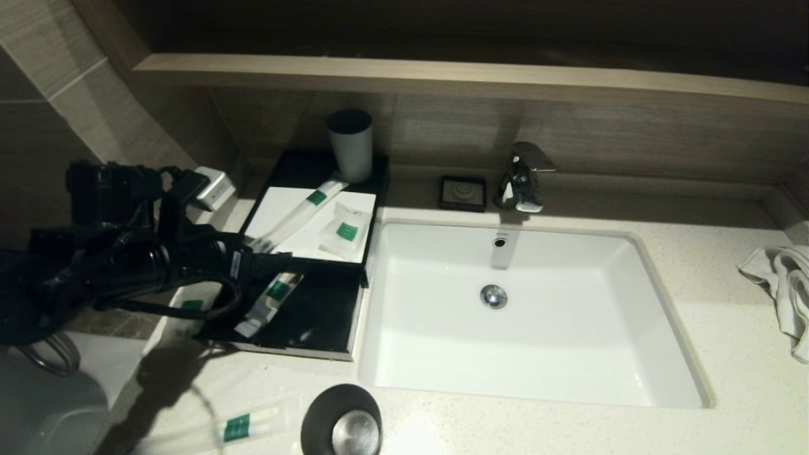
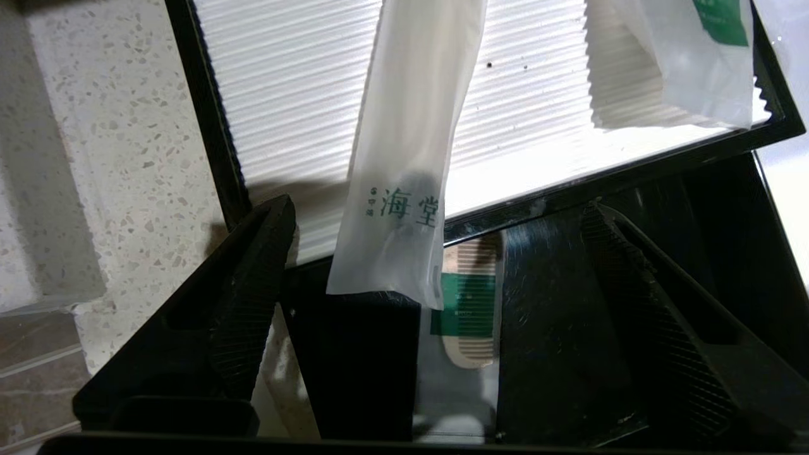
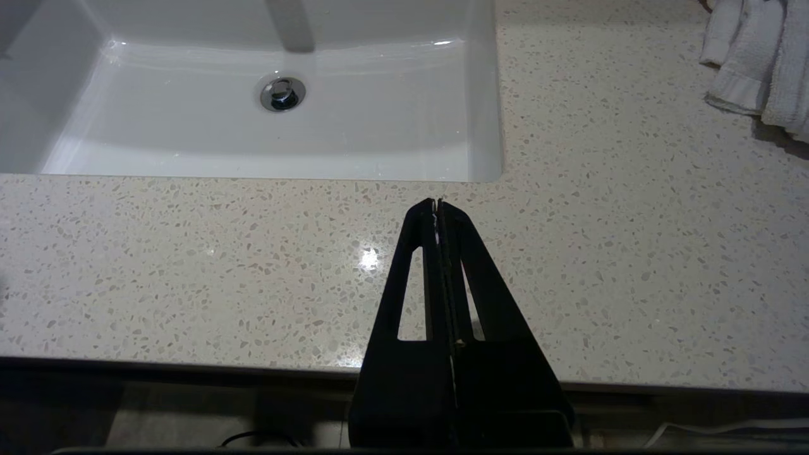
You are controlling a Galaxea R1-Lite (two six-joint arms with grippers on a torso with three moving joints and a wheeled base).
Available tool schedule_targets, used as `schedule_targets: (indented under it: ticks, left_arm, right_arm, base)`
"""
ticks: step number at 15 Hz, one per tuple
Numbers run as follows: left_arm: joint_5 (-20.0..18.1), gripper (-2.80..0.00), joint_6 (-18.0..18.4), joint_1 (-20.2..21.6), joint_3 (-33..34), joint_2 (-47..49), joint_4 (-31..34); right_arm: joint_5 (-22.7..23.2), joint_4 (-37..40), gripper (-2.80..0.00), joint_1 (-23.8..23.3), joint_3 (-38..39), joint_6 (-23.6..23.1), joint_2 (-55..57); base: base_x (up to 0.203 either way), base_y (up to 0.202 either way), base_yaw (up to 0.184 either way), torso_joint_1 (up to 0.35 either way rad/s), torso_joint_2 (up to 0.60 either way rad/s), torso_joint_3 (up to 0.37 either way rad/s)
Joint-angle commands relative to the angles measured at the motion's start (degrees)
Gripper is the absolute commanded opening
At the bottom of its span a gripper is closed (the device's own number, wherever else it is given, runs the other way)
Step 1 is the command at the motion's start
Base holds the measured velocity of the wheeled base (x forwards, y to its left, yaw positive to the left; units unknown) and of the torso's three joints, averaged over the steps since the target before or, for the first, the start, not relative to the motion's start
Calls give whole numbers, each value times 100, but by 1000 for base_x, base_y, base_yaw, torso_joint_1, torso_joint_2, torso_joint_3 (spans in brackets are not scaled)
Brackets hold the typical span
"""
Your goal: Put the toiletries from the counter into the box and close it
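Nearest me, one long sachet [image 1: 243, 426] lies on the counter [image 1: 695, 265] beside a black cup [image 1: 342, 420]. My right gripper [image 3: 437, 203] hovers over the counter's front edge, jaws together. Farther in, my left gripper [image 2: 436, 265] hangs over the box [image 1: 253, 208], jaws apart, at its open drawer [image 1: 316, 316] holding a comb sachet [image 1: 268, 303]. Beyond, a second long sachet [image 2: 407, 151] and a squarish sachet [image 1: 344, 230] rest on the white panel.

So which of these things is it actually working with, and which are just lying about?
For the job:
box, drawer open
long sachet and small sachet on its top
drawer sachet
front sachet on the counter
left end effector, open

Lying about:
grey cup, black cup, soap dish, tap, towel
right end effector, shut, parked
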State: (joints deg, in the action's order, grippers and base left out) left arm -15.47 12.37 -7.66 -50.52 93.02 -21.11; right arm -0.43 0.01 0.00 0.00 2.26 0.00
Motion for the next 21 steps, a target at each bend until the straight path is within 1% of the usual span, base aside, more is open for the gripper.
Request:
schedule_targets:
  ticks: [1, 3, 7, 11, 16, 21]
  left_arm:
    - [-8, 0, 20, 1, 42, 50, -25]
    - [-1, 0, 29, -8, 42, 85, -118]
    - [9, 0, 167, -8, 80, 102, -239]
    - [18, 0, 398, -8, 95, 155, -340]
    - [18, 0, 416, -8, 165, 164, -542]
    - [9, 0, 416, -8, 174, 164, -561]
  right_arm:
    - [-1, -1, -280, 0, 9, 3, 0]
    - [-1, -1, -280, 0, 6, 3, 0]
    - [-1, -1, -280, 0, 3, 3, 0]
    - [-1, -1, -280, 0, 8, 3, 0]
    - [-1, -1, -280, 0, 0, 3, 0]
    - [-1, -1, -280, 0, 3, 3, 0]
  base:
    - [0, 0, 0, 0, 0, 0]
    - [0, 0, 0, 0, 0, 0]
    - [0, 0, 0, 0, 0, 0]
    - [0, 0, 0, 0, 0, 0]
    - [0, 0, 0, 0, 0, 0]
    - [0, 0, 0, 0, 0, 0]
